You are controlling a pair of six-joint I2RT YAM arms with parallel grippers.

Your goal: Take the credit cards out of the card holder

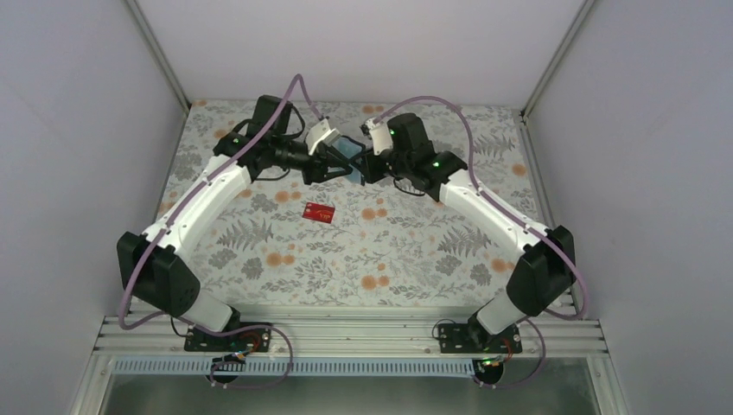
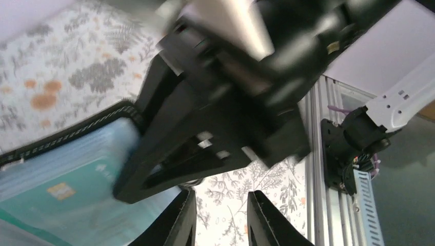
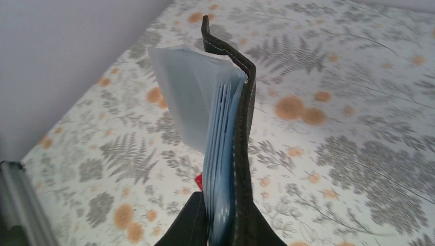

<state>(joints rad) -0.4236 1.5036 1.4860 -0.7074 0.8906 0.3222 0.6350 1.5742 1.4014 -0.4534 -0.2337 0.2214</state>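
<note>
Card holder (image 1: 347,148) is held off the desk (image 1: 415,251), toward 12 o'clock in the top view, between both hands. Right hand (image 3: 225,223) is clenched on one edge of it. The holder is fanned open, clear sleeves (image 3: 197,97) exposed. Left hand (image 2: 220,210) is released: fingers apart, nothing gripped, just beside the holder. Teal card (image 2: 66,197) is seen in a sleeve. Red card (image 1: 318,212) is laid flat on the desk, about 7 o'clock of the holder.

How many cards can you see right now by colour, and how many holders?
red card: 1
teal card: 1, in a sleeve
card holder: 1
Total: 3 in view; the other sleeves cannot be read.
</note>
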